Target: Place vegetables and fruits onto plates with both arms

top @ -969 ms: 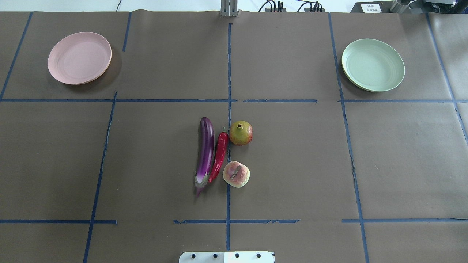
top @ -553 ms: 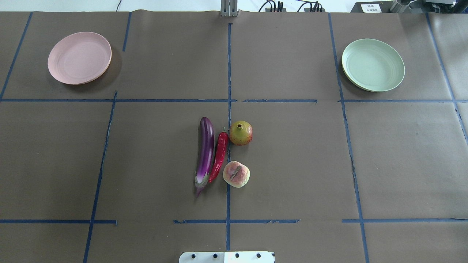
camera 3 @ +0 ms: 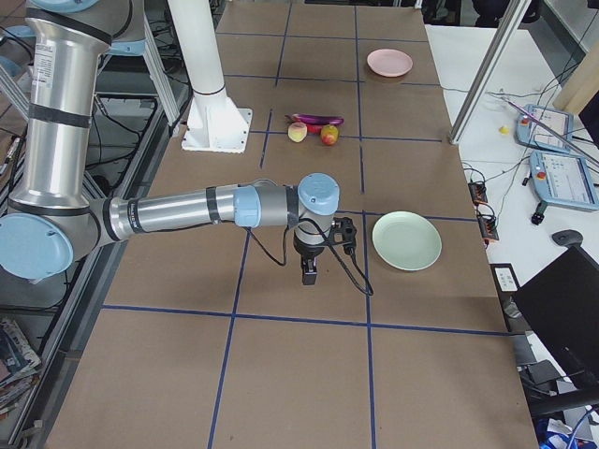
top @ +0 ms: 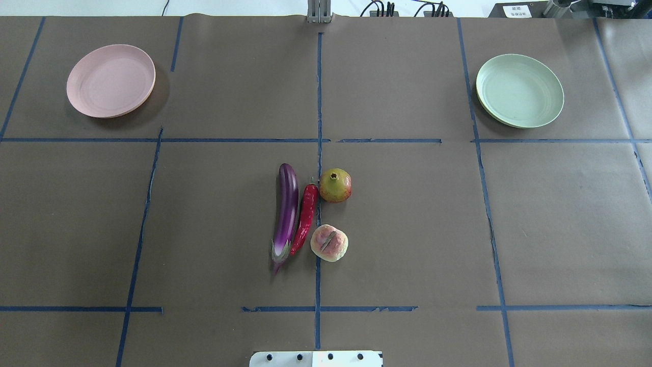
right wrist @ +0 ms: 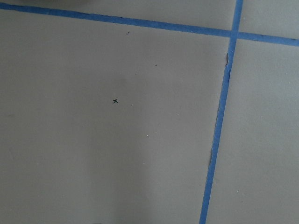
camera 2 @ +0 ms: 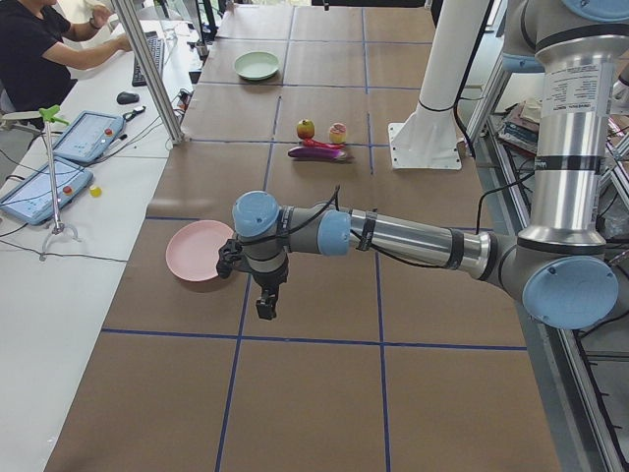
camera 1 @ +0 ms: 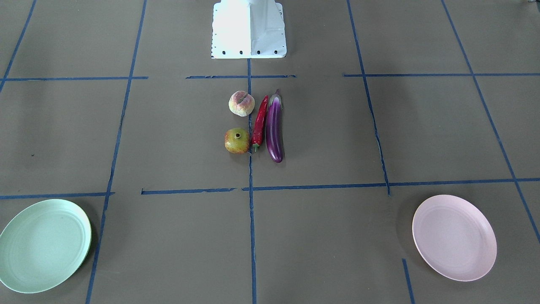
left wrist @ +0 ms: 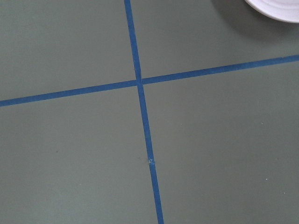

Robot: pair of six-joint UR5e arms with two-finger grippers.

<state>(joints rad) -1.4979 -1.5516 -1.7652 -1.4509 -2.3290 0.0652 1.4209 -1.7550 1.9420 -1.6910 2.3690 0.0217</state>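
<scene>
The table, covered in brown paper with a grid of blue tape, carries everything. The left arm reaches out low over its left end, and the right arm does the same over its right end. The pink plate sits at the far left and the green plate at the far right, both bare. At the centre, nearer the robot, the eggplant lies lengthwise with its stem cap towards the robot. The chili pepper touches its right side. The pomegranate sits just right of the chili's far end, and the peach just right of its near end. The left gripper points down above bare paper near the pink plate, off its rim. The right gripper points down beside the green plate, apart from it. Both are well away from the produce, and whether their jaws are open or closed cannot be told.
</scene>
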